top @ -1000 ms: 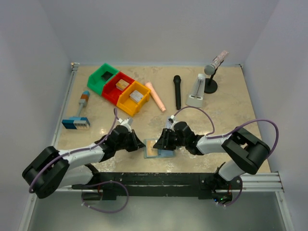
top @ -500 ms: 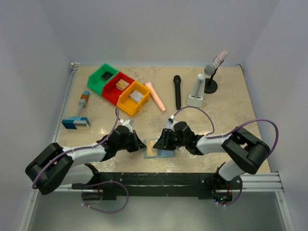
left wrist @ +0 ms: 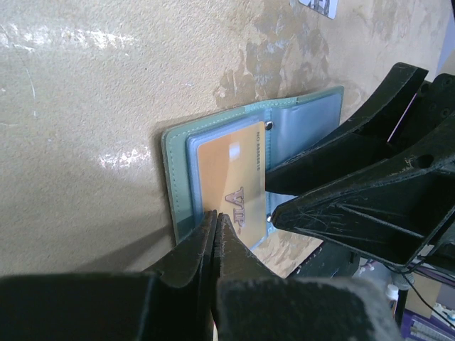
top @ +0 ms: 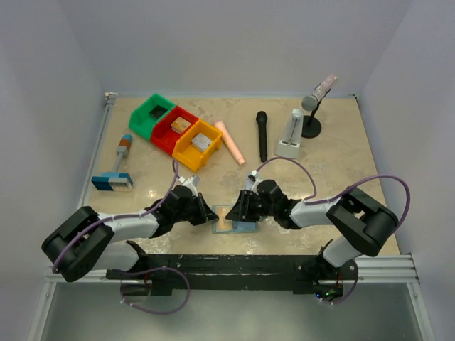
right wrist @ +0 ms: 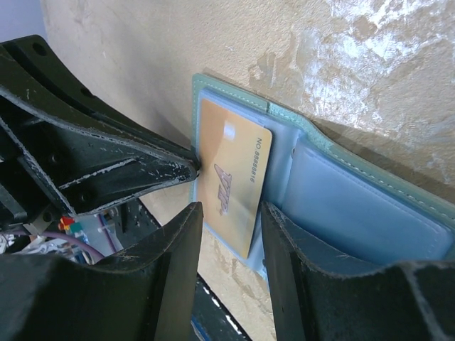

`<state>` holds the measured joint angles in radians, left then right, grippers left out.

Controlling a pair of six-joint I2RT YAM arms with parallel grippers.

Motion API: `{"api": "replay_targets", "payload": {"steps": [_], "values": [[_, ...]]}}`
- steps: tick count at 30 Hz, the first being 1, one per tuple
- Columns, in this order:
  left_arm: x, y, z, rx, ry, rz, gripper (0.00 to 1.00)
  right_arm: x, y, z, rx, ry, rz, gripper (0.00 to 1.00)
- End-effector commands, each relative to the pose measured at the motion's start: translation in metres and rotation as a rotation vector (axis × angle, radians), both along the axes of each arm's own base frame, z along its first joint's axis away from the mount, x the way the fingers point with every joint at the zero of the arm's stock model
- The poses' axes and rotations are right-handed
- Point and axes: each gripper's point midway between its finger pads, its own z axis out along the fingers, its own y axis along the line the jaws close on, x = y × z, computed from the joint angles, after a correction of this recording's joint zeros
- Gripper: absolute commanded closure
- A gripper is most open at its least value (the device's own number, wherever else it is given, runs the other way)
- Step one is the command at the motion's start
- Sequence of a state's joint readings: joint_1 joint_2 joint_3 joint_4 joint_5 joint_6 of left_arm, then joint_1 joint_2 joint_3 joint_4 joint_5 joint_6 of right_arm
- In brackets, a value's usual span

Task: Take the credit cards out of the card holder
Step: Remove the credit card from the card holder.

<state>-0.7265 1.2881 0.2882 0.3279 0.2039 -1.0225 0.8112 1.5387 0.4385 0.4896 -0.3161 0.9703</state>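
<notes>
Centrally, near the table's (left wrist: 92,106) front edge, between the 2 arms: 1 holder (left wrist: 176,181), teal, lying open and flat, inner pockets up.

Item 1, card (left wrist: 231,174): golden, marked VIP, lying square in the pocket of the holder's left-hand panel. No 2nd card could be made out in any view.

Item 2, left gripper (left wrist: 217,219): fingers closed tight, tips meeting at the card's near edge and apparently pressing against it. Judged purpose: to steady the holder while the other gripper takes the card.

Item 3, right gripper (right wrist: 229,213): fingers about half spread, nothing between them, 1 on either side of the card's end above the holder. Judged purpose: to grasp the card and draw it out. Actual contact with the holder could not be told.

Views compared: the top view gave only the layout, both grippers crowding the holder and hiding most of it. The left wrist view showed the closed tips and the card's print. The right wrist view showed the empty blue right-hand pocket and the spread of its own fingers.
</notes>
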Motion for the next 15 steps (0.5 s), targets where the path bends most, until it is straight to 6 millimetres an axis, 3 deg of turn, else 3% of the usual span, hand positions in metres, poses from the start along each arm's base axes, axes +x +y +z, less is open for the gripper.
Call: {"api": "replay_targets", "payload": {"steps": [1,15], "values": [[-0.003,0.010,-0.012,0.054,0.030,0.043,1.00,-0.006,0.002,0.001,0.028,-0.001,0.026,0.56],[-0.009,0.015,-0.026,0.062,0.062,0.054,1.00,-0.006,0.011,0.014,0.130,-0.025,0.035,0.56]]}}
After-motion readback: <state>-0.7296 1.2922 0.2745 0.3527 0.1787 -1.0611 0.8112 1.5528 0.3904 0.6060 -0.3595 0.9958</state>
